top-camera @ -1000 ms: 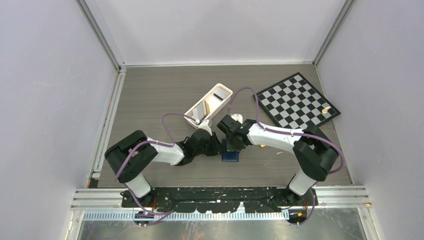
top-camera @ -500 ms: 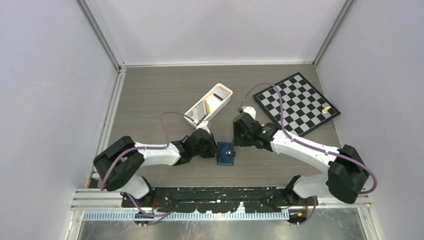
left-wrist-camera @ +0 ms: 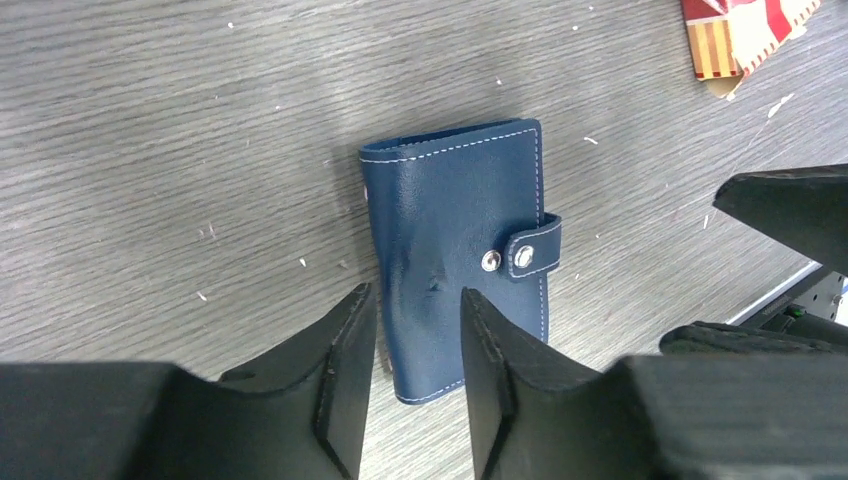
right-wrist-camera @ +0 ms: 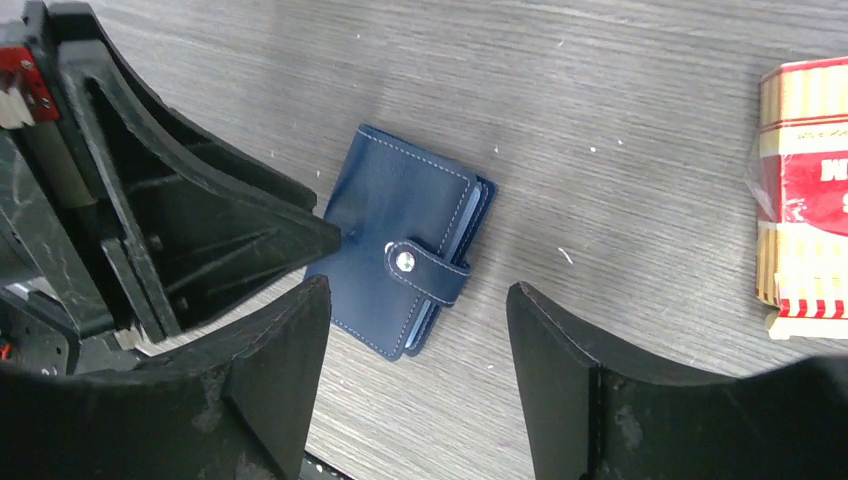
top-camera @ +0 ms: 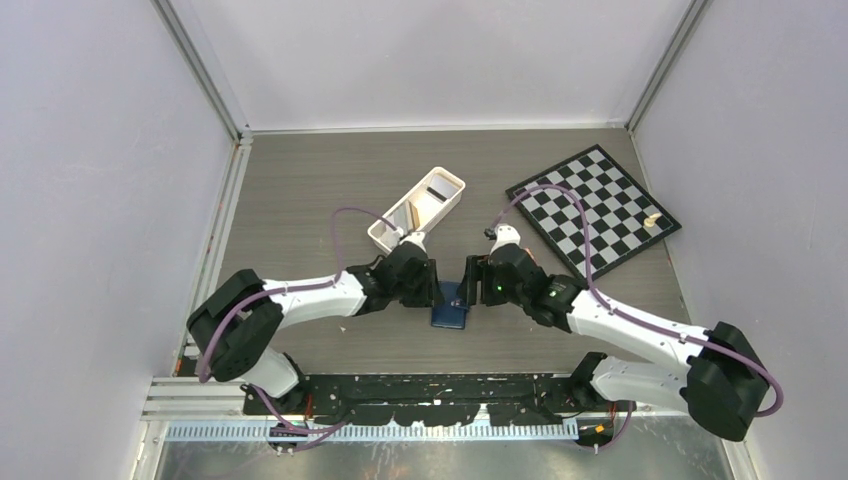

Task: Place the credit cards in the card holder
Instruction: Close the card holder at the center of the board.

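The card holder (top-camera: 449, 308) is a navy-blue case lying flat on the table, shut, with its strap folded over the edge but not snapped. It shows in the left wrist view (left-wrist-camera: 455, 230) and the right wrist view (right-wrist-camera: 400, 250). My left gripper (top-camera: 430, 290) hangs open at its left side, and the holder's near left corner shows in the gap between the fingers (left-wrist-camera: 415, 300). My right gripper (top-camera: 470, 287) stands wide open at its right side (right-wrist-camera: 415, 290), holding nothing. Credit cards (top-camera: 430, 205) stand on edge in the white tray (top-camera: 395, 207).
A red-and-tan striped pack (right-wrist-camera: 805, 240) lies on the table right of the holder and also shows in the left wrist view (left-wrist-camera: 745, 35). A chessboard (top-camera: 595, 205) with one small pale piece (top-camera: 652, 220) sits at the back right.
Both grippers have opened, the right one widely. The right arm pulled off the holder, then came back beside it. The holder now lies shut and flat between the two grippers.
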Motion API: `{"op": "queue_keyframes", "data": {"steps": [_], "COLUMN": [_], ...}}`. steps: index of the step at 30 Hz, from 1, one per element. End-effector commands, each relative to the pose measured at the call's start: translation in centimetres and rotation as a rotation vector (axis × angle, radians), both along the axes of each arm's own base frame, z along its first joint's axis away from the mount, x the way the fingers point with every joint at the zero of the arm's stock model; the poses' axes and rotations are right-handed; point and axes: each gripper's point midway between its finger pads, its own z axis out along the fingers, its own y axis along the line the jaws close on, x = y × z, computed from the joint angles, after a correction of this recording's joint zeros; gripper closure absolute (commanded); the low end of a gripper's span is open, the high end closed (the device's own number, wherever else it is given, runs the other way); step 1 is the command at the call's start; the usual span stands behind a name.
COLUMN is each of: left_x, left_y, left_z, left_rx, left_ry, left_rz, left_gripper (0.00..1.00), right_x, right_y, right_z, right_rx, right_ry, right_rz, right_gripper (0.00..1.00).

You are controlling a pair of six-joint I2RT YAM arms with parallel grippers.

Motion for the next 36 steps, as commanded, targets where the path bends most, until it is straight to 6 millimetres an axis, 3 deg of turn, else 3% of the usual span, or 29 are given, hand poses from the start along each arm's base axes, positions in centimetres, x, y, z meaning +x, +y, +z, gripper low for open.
{"op": "queue_keyframes", "data": {"steps": [1, 9, 14, 22, 36], "left_x": [-0.6, -1.0, 0.4, 1.1, 1.1], "left_y": [0.3, 0.8, 2.5, 2.4, 1.0], "left_z": [0.6, 2.5, 2.5, 0.4, -1.1], "left_rx": [0.068, 0.011, 0.043, -0.022, -0.064], "left_ry": [0.036, 0.047, -0.042, -0.042, -0.028], "left_rz": [-0.114, -0.187, -0.123, -0.114, -0.194], "left_gripper": [0.58, 0.55, 0.55, 0.55, 0.56], "right_x": [1.8, 0.5, 0.1, 0.0, 0.7], "right_y": [0.7, 0.6, 2.0, 4.3, 3.3], "right_z": [2.6, 0.0, -1.3, -2.1, -4.1], "right_rx": [-0.005, -0.026, -0.103, -0.251, -0.476], "right_ry": [-0.020, 0.178, 0.207, 0.183, 0.180], "right_rz": [-0.051, -0.207, -0.280, -0.294, -0.369], "right_gripper": [0.34, 0.44, 0.53, 0.56, 0.62]}}
